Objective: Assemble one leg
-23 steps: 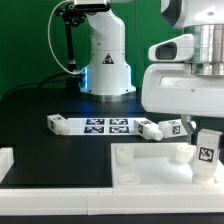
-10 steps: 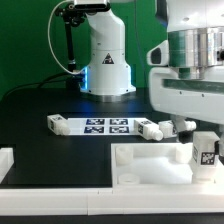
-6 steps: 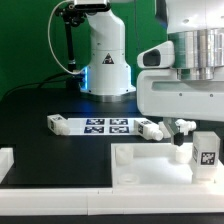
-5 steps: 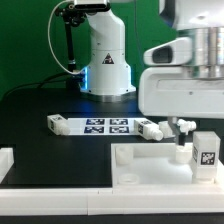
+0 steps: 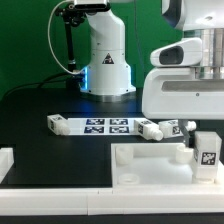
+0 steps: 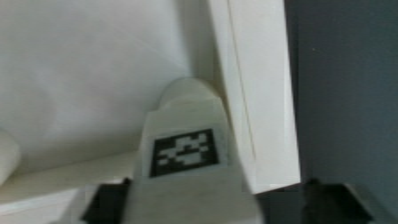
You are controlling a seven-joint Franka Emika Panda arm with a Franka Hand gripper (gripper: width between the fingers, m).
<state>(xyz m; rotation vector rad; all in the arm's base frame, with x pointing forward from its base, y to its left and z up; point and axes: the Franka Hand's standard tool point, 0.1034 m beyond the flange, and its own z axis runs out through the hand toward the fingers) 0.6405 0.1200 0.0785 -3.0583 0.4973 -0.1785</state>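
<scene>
Standing on the white panel [image 5: 150,165], the leg [image 5: 206,153] overlooks the black table [image 5: 60,145].

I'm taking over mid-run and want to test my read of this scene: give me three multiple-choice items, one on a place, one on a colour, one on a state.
1. Where does the leg stand in the exterior view?
A. On the white panel, at the exterior view's right
B. On the marker board
C. On the black table beside the robot base

2. What colour is the table surface?
A. White
B. Black
C. Green

3. How is the leg posed?
A. Lying flat on its side
B. Upright, tag facing the exterior camera
C. Hanging in the air, clear of the panel

Answers:
1 A: the tagged post rises from the panel's far right part.
2 B: the surface around the board is dark black.
3 B: it stands vertical under the gripper, its tag plainly visible.
</scene>
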